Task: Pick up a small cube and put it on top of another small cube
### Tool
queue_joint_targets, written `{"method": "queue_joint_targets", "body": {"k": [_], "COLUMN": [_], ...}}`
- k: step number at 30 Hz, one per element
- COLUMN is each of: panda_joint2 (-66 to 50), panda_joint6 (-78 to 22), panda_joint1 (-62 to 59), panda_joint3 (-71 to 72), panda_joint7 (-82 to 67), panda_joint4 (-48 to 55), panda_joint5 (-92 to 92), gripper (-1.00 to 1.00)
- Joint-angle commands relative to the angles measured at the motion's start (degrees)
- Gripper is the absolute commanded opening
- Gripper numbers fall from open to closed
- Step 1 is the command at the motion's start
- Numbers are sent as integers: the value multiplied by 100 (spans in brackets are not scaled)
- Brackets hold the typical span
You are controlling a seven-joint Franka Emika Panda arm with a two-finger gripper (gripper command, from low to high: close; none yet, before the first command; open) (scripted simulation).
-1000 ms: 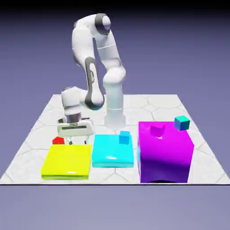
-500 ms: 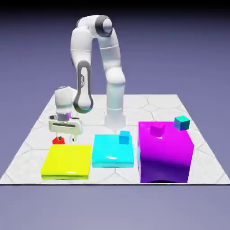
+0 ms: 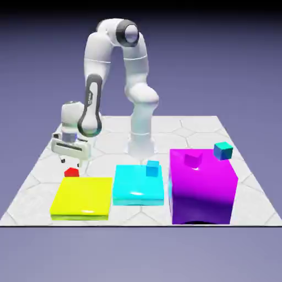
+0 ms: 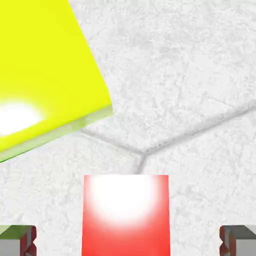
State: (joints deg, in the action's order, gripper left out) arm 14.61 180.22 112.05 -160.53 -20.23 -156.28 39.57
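- which step is this, do you think?
- lining up for the pick, i'd say. the white two-finger gripper (image 3: pixel 70 163) hangs above the table with its fingers spread wide and nothing between them.
- and the small plain red cube (image 3: pixel 71 172)?
- behind the flat glossy yellow block (image 3: pixel 82 197), at the exterior view's left. in the hand view it shows between the two finger tips, sides squared to them, with room either side.
- so what does the next move call for?
- straight down, i think, then close on it. the small dark teal cube (image 3: pixel 223 151), the one to stack on, sits well apart, by the big magenta block (image 3: pixel 201 184) at the exterior view's right.
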Motion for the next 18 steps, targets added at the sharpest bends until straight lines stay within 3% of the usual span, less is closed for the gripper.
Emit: {"method": "queue_joint_targets", "body": {"k": [1, 5, 6, 18], "panda_joint2": [208, 934, 934, -886], "panda_joint6": [143, 641, 641, -680], "panda_joint1": [-77, -346, -346, 366], "panda_joint3": [102, 461, 461, -311], "panda_joint7": [-156, -703, -703, 873], "panda_joint4": [81, 362, 362, -254], "panda_joint5": [146, 658, 658, -622], "gripper": [0, 0, -100, -100]}}
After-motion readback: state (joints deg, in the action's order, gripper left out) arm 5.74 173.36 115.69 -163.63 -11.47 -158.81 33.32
